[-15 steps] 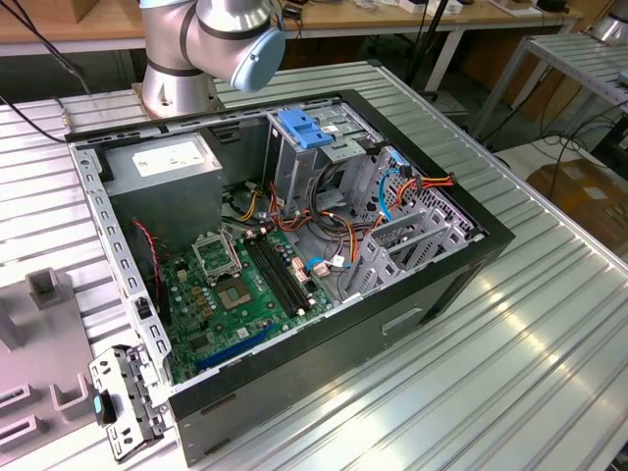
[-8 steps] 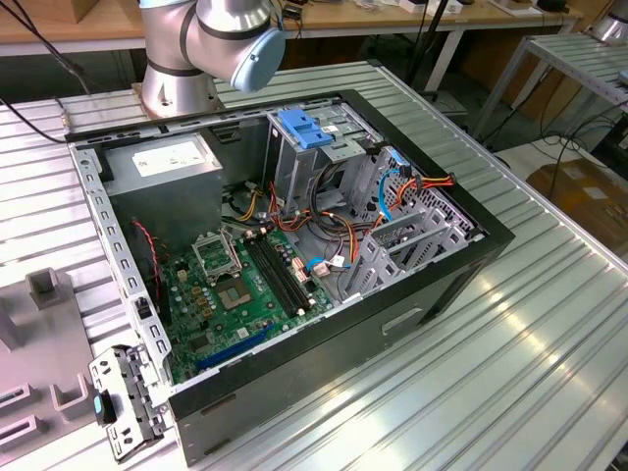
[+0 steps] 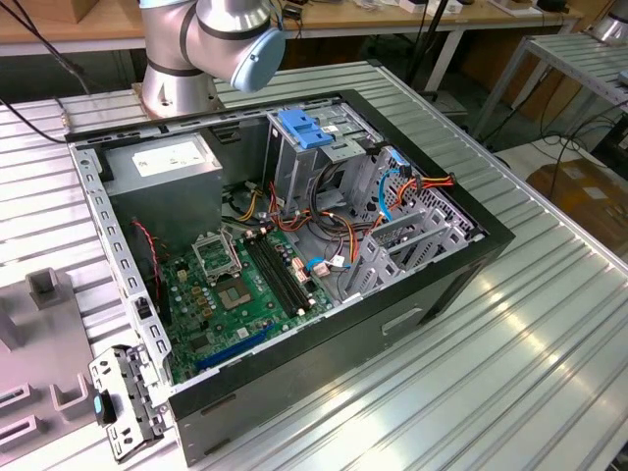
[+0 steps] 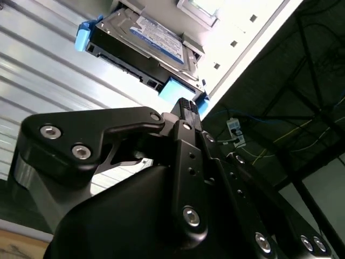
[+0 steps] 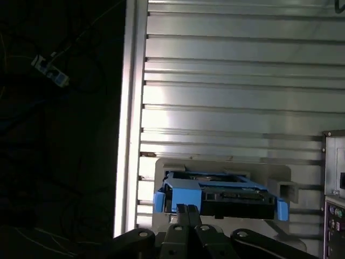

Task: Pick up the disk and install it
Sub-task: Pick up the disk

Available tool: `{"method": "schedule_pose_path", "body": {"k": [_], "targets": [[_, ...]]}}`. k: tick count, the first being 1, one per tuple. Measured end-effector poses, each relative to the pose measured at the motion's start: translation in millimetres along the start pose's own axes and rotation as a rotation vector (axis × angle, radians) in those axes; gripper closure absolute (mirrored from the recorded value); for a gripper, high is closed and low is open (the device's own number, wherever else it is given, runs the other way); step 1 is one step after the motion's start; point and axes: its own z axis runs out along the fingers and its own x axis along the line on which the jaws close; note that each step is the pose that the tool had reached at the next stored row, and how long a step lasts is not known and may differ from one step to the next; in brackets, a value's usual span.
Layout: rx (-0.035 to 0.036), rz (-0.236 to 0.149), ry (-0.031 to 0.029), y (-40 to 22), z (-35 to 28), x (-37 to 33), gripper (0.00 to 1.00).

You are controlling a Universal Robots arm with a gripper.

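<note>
The disk [image 4: 156, 38] is a grey metal drive with a white label and light-blue rails. It rests in a pale grey holder [image 5: 161, 167] on the ribbed metal table, near the table's edge. In both wrist views my gripper [image 4: 187, 105] hangs just short of the disk's blue rail [image 4: 178, 89], fingers pressed together with nothing between them. The first wrist view has the disk [image 5: 237, 198] end-on, directly past my gripper [image 5: 187, 208].
In the exterior view the open computer case [image 3: 491, 235] lies on the table with the motherboard [image 3: 245, 285], a metal drive cage with a blue latch [image 3: 302, 128] and a power-supply box [image 3: 167, 157]. The arm's base [image 3: 186, 59] stands behind it. A loose bracket [image 3: 123, 397] lies at the exterior view's left.
</note>
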Motion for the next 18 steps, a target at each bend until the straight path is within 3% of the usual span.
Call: {"method": "schedule_pose_path", "body": {"k": [10,12,15,18], "targets": [[0.0071,-0.236,0.0086,0.0,0.0,0.0,0.89],[0.0095,-0.315,0.0114,0.0,0.0,0.0,0.89],[0.0121,-0.403,0.0146,0.0,0.2,0.0,0.89],[0.0139,-0.460,0.0165,0.0,0.5,0.0,0.89]]}}
